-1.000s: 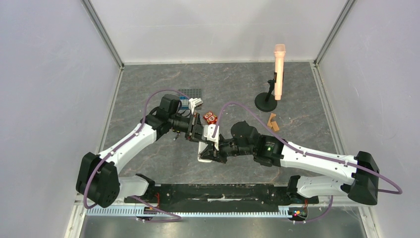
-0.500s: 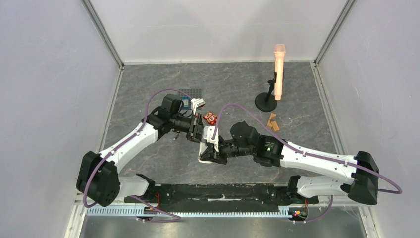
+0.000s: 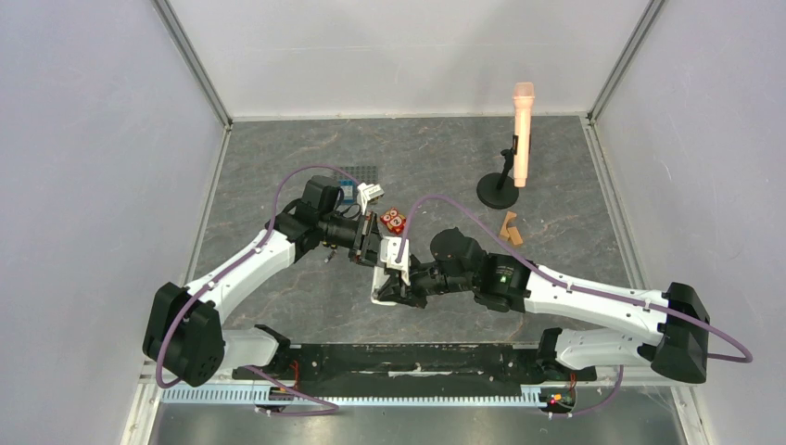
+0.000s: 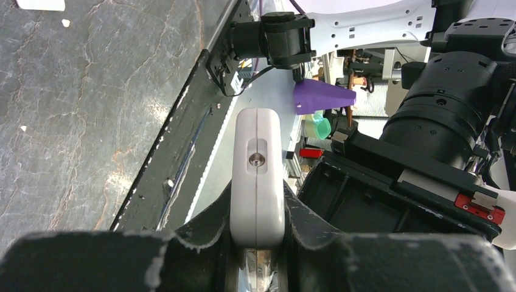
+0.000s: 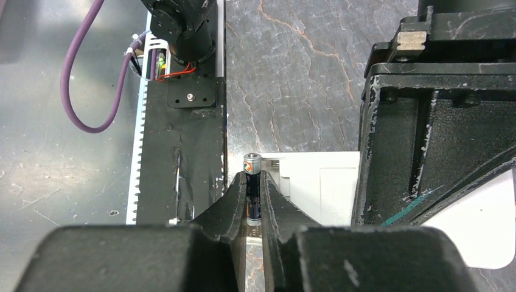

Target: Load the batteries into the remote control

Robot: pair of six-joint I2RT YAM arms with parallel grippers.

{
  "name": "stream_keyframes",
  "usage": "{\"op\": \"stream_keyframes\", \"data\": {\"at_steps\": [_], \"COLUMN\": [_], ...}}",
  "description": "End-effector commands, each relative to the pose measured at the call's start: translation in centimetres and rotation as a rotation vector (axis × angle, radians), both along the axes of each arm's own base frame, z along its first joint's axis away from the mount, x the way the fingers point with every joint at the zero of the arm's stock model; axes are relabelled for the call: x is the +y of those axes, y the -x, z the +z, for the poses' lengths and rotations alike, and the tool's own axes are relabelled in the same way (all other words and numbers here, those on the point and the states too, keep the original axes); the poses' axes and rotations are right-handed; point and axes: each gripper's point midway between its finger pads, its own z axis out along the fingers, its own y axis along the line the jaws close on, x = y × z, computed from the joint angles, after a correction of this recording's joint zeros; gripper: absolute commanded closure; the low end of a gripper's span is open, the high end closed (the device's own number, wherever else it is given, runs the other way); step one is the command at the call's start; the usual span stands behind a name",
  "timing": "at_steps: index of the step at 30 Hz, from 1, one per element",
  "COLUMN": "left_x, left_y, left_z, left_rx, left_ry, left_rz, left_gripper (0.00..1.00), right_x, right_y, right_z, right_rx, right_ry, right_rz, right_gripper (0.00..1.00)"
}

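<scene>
Progress seems early: our left gripper (image 4: 257, 210) clamps the remote control (image 4: 257, 164) by its edge, our right gripper (image 5: 254, 196) pinches one battery (image 5: 253, 182) at the remote's open battery compartment, not yet seated. We see no second battery.

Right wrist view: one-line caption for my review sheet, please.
Right gripper shut on a battery, its tip at the open battery compartment of the white remote control, over the grey table.

remote control (image 4: 257, 173) edge-on in left hand (image 4: 257, 210)
</scene>
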Motion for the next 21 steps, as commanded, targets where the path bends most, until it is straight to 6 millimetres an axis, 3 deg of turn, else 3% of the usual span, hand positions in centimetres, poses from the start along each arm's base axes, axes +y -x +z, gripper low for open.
{"op": "stream_keyframes", "data": {"at_steps": [1,7,21], "left_x": [-0.2,-0.2,-0.3], "left_y": [0.6,0.6,0.2], "left_z": [2.4,2.3,1.8], "left_rx": [-0.055,-0.055,-0.061], "left_ry": [0.065,0.063,0.051], "left_rz": [-0.052,-0.053,-0.047], "left_gripper": [0.98,0.98,0.98], "right_x": [-0.4,-0.4,0.2], "right_y": [-0.2,-0.3,-1.1], "right_z": [-0.6,-1.3,0.0], "right_rx": [-0.016,0.000,0.015], "right_ry": [0.053,0.087,0.074], "right_rz": [-0.007,-0.010,-0.065], "right_gripper": [0.93,0.92,0.69]}}
